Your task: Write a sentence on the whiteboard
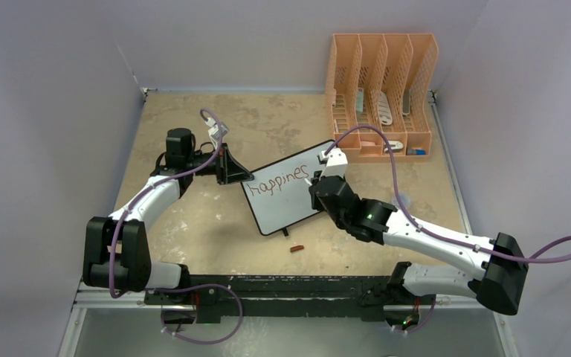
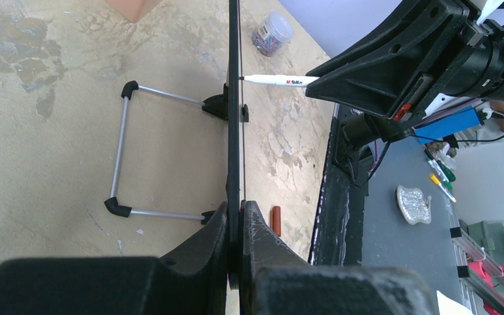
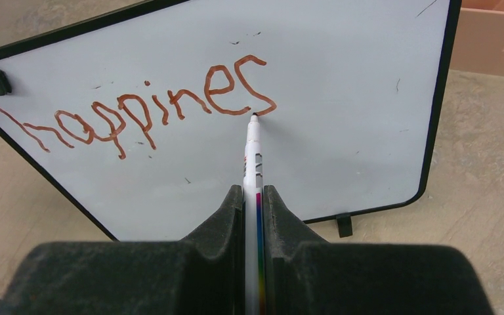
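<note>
The whiteboard [image 1: 286, 195] stands tilted at the table's middle, white with a thin black frame. Red-brown lettering [image 3: 144, 108] on it reads "happines" in one line. My left gripper [image 1: 239, 177] is shut on the board's left edge; the left wrist view shows the board edge-on [image 2: 235, 98] between the jaws. My right gripper [image 3: 254, 191] is shut on a white marker [image 3: 252, 164], its tip touching the board at the end of the last "s". The marker also shows in the left wrist view [image 2: 279, 80].
A red-brown marker cap [image 1: 297, 248] lies on the table in front of the board. An orange file rack [image 1: 381, 95] stands at the back right. The board's wire stand [image 2: 125, 154] sticks out behind it. A small jar [image 2: 270, 33] sits further off.
</note>
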You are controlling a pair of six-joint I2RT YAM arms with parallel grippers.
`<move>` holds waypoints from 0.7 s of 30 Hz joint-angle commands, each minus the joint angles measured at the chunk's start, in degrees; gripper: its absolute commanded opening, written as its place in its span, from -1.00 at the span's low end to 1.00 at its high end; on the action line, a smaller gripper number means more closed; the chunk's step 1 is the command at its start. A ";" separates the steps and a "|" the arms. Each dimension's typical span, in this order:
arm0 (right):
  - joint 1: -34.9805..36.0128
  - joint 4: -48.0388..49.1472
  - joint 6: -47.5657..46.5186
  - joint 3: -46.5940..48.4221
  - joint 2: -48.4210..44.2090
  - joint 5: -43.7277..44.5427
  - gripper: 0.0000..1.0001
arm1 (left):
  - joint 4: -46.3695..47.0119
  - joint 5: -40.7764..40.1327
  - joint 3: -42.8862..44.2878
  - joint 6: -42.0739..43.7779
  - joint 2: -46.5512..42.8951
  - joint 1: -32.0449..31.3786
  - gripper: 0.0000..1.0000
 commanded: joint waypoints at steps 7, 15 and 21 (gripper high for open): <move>-0.41 0.58 -0.07 0.75 -4.04 2.78 -1.00 | -2.29 -0.57 0.35 2.49 1.06 -1.25 -1.00; -2.06 0.96 -0.48 0.54 -5.09 5.85 -1.00 | -2.29 -0.61 0.31 2.57 1.06 -1.25 -1.00; -3.13 3.37 -1.27 -0.12 -4.56 5.27 -1.00 | -2.33 -0.57 0.36 2.65 1.06 -1.25 -1.00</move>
